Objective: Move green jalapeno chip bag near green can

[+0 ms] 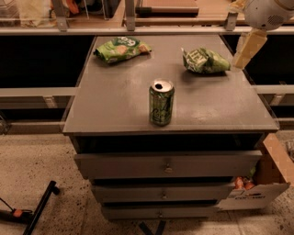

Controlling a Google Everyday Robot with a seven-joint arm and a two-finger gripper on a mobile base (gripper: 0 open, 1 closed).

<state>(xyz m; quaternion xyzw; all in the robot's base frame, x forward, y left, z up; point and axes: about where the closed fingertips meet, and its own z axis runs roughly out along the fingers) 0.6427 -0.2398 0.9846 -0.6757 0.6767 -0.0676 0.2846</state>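
Observation:
The green jalapeno chip bag (204, 60), dark olive with a pale square label, lies wrinkled at the back right of the grey cabinet top (115, 105). The green can (161, 102) stands upright near the front middle, with a silver top and pale script on its side. My gripper (242, 55) hangs at the upper right, just right of the jalapeno bag and well above the surface. It touches nothing. Its white wrist joint (268, 11) sits at the frame's top right corner.
A brighter lime-green chip bag (121, 48) lies at the back left. The cabinet has three drawers (167, 165) below. A cardboard box (264, 183) stands on the floor at the right. A black bar (39, 209) lies on the floor at the left. Shelving runs behind.

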